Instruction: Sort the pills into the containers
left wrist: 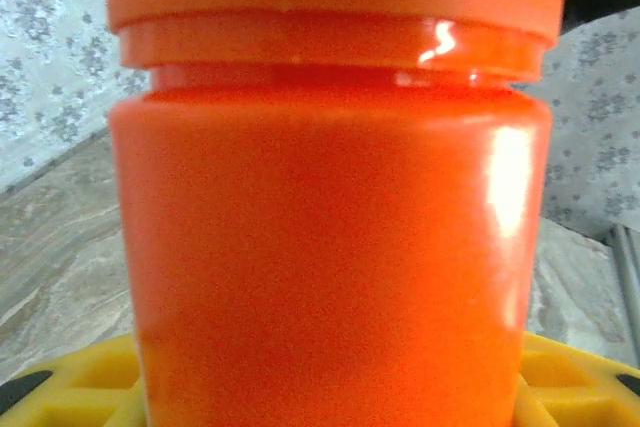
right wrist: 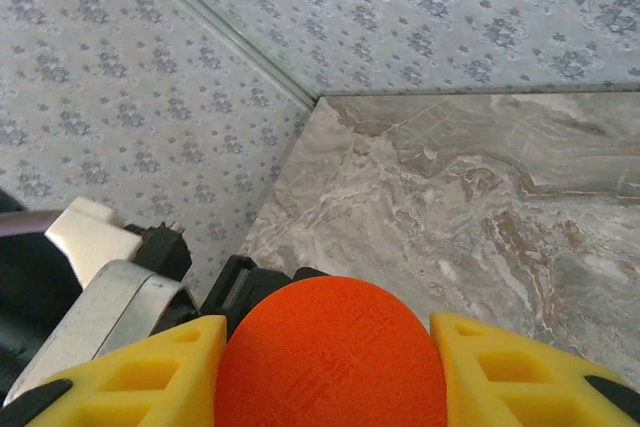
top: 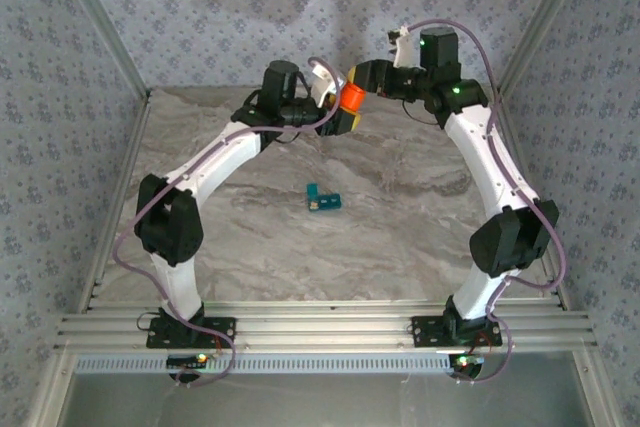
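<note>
An orange pill bottle (top: 351, 99) hangs in the air over the back of the table, held between both arms. My left gripper (top: 342, 115) is shut on the bottle's body (left wrist: 330, 247), its yellow fingers (left wrist: 70, 392) pressing on either side. My right gripper (top: 362, 85) is shut on the bottle's round orange cap (right wrist: 330, 357), with a yellow finger (right wrist: 130, 377) on each side. The teal pill box containers (top: 322, 199) lie on the marble table (top: 400, 237) near its middle, well in front of both grippers. The pills are hidden.
Patterned walls close in the table at the back and on both sides, with the bottle about midway between the back corners. The arm bases stand on the metal rail (top: 320, 332) at the near edge.
</note>
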You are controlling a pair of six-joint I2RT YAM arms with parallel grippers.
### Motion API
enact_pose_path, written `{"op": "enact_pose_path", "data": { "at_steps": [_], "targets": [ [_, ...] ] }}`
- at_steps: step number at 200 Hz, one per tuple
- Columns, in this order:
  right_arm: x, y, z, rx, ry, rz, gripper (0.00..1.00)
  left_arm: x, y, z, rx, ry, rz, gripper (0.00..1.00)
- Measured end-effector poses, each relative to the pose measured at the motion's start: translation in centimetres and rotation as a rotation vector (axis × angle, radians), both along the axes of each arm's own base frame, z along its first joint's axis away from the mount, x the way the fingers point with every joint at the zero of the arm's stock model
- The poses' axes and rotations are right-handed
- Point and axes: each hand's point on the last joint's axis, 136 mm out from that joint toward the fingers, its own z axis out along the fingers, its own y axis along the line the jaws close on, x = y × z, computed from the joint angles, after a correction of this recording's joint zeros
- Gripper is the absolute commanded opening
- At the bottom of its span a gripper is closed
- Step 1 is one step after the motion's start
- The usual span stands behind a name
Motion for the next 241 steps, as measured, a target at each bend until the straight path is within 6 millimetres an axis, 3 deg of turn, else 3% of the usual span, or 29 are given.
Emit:
{"op": "enact_pose_path", "data": {
  "at_steps": [39, 82, 101, 140, 189, 241],
  "targets": [
    [0.4, -0.1, 0.5, 0.013, -0.007, -0.02, 0.49, 0.5, -0.1, 0.4, -0.007, -0.032, 0.028, 0.0],
    [0.4, -1.0, 2.1, 0.063, 0.006, -0.006, 0.74, 0.6, -0.4, 1.8, -0.051, -0.074, 0.016, 0.0],
    [0.7, -2.5, 3.6, 0.094, -0.013, -0.012, 0.81, 0.5, -0.3, 2.4, -0.071, -0.08, -0.003, 0.0],
    [0.8, -5.3, 5.4, 0.133, -0.052, -0.004, 0.83, 0.1, 0.4, 3.9, -0.106, -0.07, -0.059, 0.0],
    [-0.7, -4.8, 7.1, 0.128, -0.117, 0.118, 0.86, -1.3, 0.5, 7.1, -0.149, -0.044, -0.196, 0.0],
    [-0.9, -3.4, 8.0, 0.111, -0.155, 0.201, 0.88, -2.2, 0.0, 5.6, -0.133, 0.051, -0.274, 0.0]
  ]
}}
